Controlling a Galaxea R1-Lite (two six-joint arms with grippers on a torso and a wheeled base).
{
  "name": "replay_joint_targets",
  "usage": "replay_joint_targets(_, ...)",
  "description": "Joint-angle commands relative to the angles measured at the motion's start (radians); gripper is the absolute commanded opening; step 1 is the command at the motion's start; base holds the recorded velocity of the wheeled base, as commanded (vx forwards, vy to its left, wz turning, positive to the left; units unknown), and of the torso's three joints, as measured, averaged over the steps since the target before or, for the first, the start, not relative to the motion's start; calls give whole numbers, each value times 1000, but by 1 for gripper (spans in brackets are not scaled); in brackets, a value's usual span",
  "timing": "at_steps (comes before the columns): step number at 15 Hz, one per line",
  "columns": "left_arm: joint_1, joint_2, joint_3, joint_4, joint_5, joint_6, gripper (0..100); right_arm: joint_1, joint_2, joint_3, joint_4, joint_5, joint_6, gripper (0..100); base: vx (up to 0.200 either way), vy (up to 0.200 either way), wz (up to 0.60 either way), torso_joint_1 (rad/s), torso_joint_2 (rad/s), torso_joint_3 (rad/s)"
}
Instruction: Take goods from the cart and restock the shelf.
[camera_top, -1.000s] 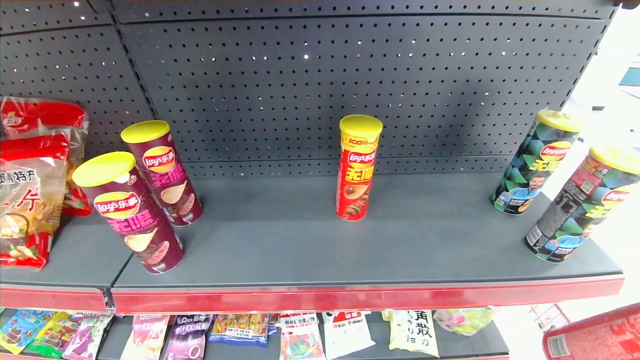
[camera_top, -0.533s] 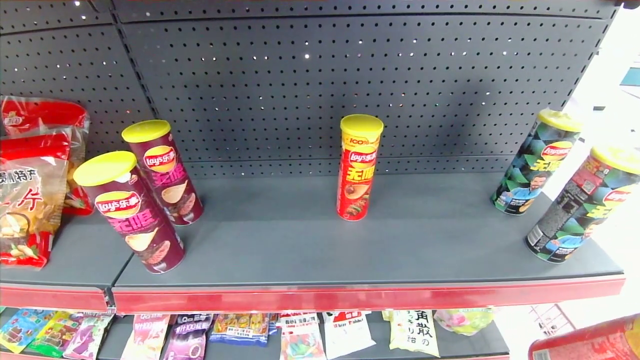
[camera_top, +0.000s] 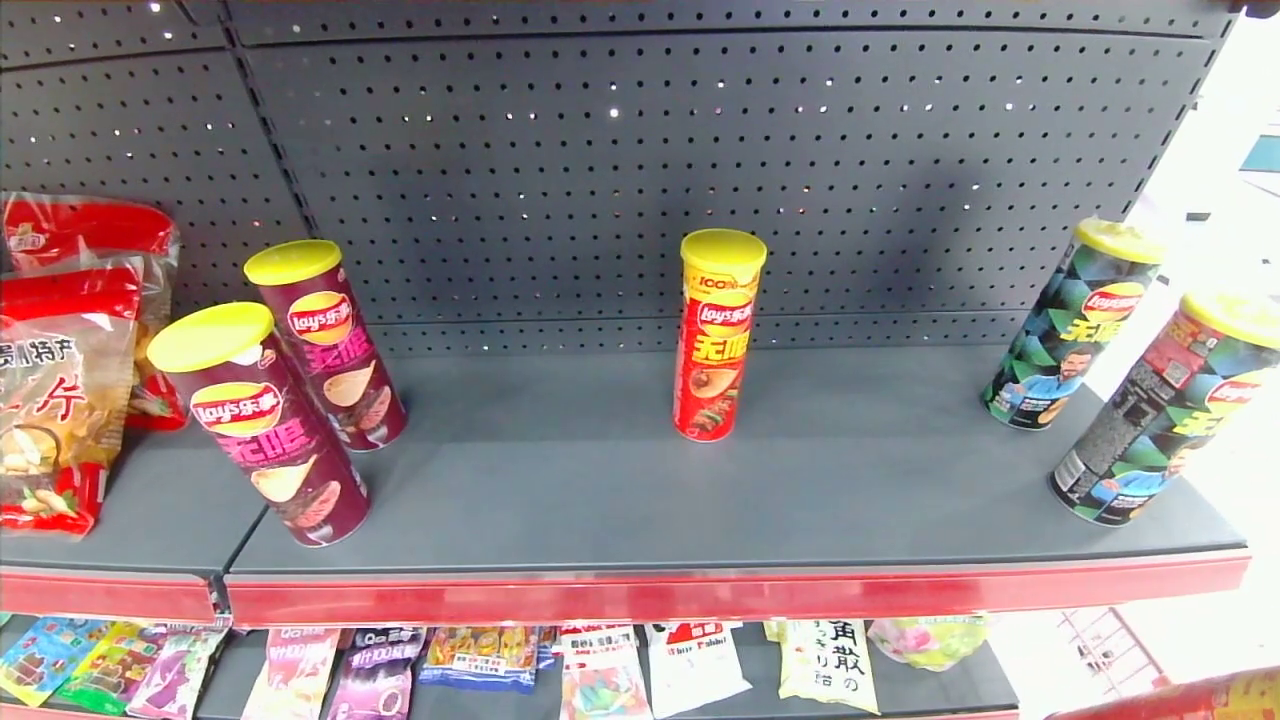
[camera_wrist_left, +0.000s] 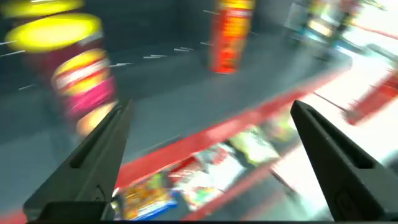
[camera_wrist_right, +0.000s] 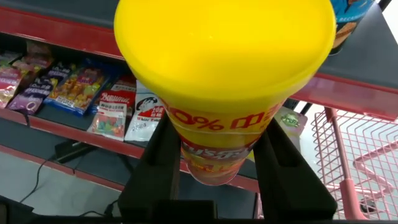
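Right wrist view: right gripper (camera_wrist_right: 221, 165) squeezes a can (camera_wrist_right: 224, 56), left gripper (camera_wrist_left: 211, 109) is wide open and empty; stand the can upright on the shelf (camera_top: 600, 500).

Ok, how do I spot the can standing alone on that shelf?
Look at the dark grey shelf with a red front edge. Near its middle stands a tall red cardboard tube with a yellow lid. Its neighbours are maroon tubes and green-black tubes.

Dark perforated panel (camera_top: 640, 180) behind, grey floor (camera_wrist_right: 25, 163) below
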Motion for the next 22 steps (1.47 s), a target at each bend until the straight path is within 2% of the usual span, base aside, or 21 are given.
replay_joint_targets(1, -133, 590, -235, -120, -203, 115, 100, -2, -16, 0, -1, -2, -2, 0, 0, 0, 0, 0, 0, 0)
replay_joint_targets(2, -160, 725, -272, -212, -201, 146, 100, -2, -21, 0, -1, -2, 0, 0, 0, 0, 0, 0, 0, 0)
replay_joint_targets(3, -220, 866, -323, -320, -197, 149, 100, -4, -27, 2, -2, -3, -2, 0, 0, 0, 0, 0, 0, 0)
replay_joint_targets(5, -286, 1006, -426, -330, -195, 143, 100, -4, -54, 0, -1, -3, 0, 0, 0, 0, 0, 0, 0, 0)
replay_joint_targets(6, -335, 1133, -531, -333, -200, 145, 100, -7, -70, 0, -1, -5, 0, 0, 0, 0, 0, 0, 0, 0)
replay_joint_targets(7, -335, 1133, -531, -333, -200, 145, 100, -7, -70, 0, -1, -5, 0, 0, 0, 0, 0, 0, 0, 0)
replay_joint_targets(8, -349, 1285, -669, -335, -203, 157, 100, -8, -74, 0, -1, -8, 0, 0, 0, 0, 0, 0, 0, 0)
replay_joint_targets(10, -364, 1371, -775, -329, -197, 165, 100, -8, -74, 2, -2, -8, 0, 0, 0, 0, 0, 0, 0, 0)
replay_joint_targets(12, -372, 1440, -843, -329, -192, 166, 100, -8, -74, 2, -2, -9, 1, 0, 0, 0, 0, 0, 0, 0)
replay_joint_targets(15, -371, 1493, -887, -329, -192, 171, 100, -8, -74, 2, -2, -17, 3, 0, 0, 0, 0, 0, 0, 0)
replay_joint_targets(17, -364, 1499, -890, -327, -192, 189, 100, -8, -74, 2, -2, -17, 4, 0, 0, 0, 0, 0, 0, 0)
replay_joint_targets(18, -340, 1519, -893, -329, -192, 241, 100, -8, -74, 2, -2, -19, 4, 0, 0, 0, 0, 0, 0, 0)
replay_joint_targets(21, -326, 1535, -907, -329, -193, 258, 100, -8, -74, 2, -2, -19, 4, 0, 0, 0, 0, 0, 0, 0)
replay_joint_targets(22, -320, 1570, -962, -329, -192, 257, 100, -8, -74, 2, -2, -19, 4, 0, 0, 0, 0, 0, 0, 0)
